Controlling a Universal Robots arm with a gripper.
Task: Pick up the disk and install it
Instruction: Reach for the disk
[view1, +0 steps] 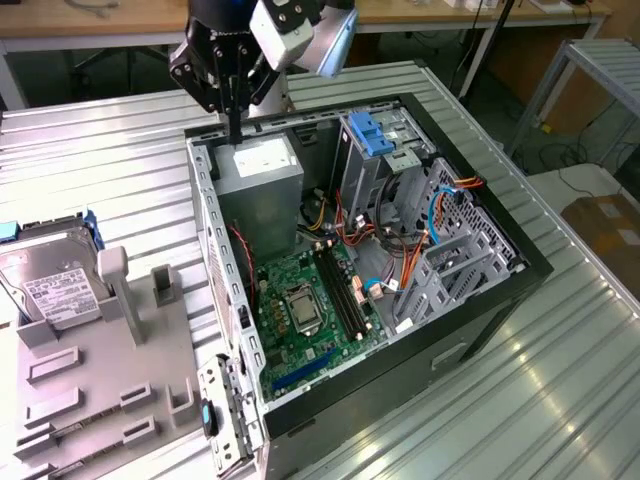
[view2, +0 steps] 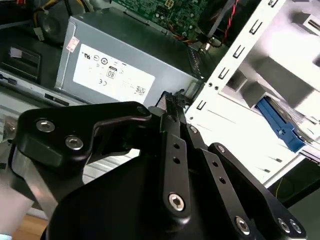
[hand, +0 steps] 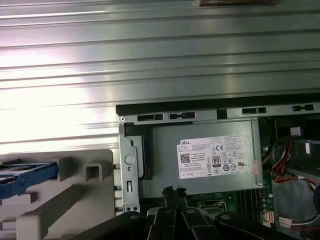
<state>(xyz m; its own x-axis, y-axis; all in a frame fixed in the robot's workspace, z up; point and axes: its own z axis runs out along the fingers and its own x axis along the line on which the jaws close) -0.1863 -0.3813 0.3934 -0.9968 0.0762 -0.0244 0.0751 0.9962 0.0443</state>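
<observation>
The disk, a silver hard drive with a white label and blue side rails, stands tilted in a grey holder at the exterior view's left. My gripper hangs well to the right of it, over the rim of the open computer case, just above the power-supply box. Its two black fingers are shut together with nothing between them, as both wrist views show. A blue rail of the disk shows on the holder in the first wrist view.
Inside the case lie a green motherboard, bundles of cables and a drive cage with a blue tab-handled bracket. The power-supply box fills the case corner below my fingers. Everything rests on a ribbed metal table.
</observation>
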